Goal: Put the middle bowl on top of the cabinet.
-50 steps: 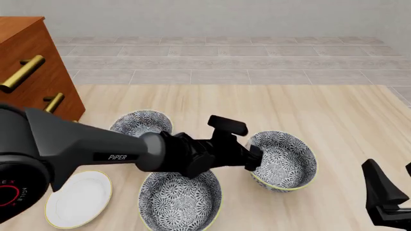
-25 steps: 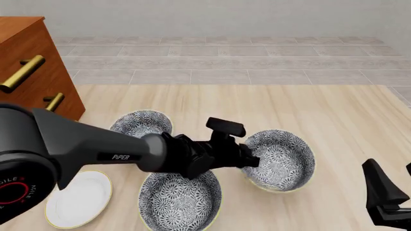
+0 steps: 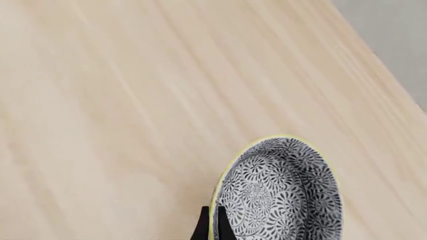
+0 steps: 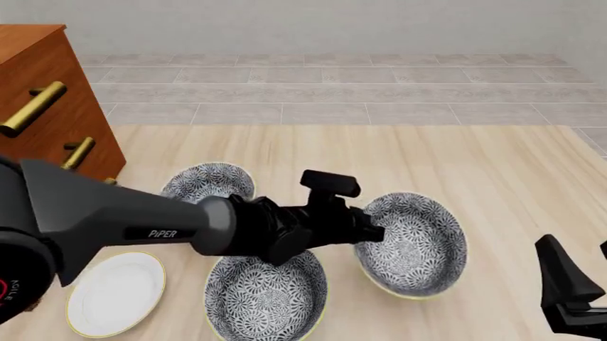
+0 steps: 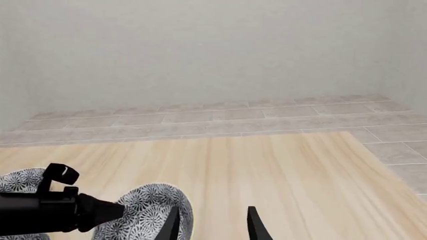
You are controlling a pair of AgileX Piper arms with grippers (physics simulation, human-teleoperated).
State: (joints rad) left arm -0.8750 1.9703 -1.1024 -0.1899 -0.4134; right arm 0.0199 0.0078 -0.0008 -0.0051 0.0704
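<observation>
A pale wooden bench carries three patterned bowls and a white plate. The left arm reaches in from the left, its claw pinched shut on the near-left rim of the right-hand bowl. In the left wrist view the two black fingertips sit either side of the yellow rim — one inside, one outside — almost closed on it. This held bowl looks tipped, its opening turned toward the camera; whether it clears the bench, I cannot tell.

A far bowl lies to the left near the cabinet, which stands at the bench's left edge. A near bowl sits under the arm, beside the plate.

The right claw hovers low at right — fingers parted, holding nothing.
</observation>
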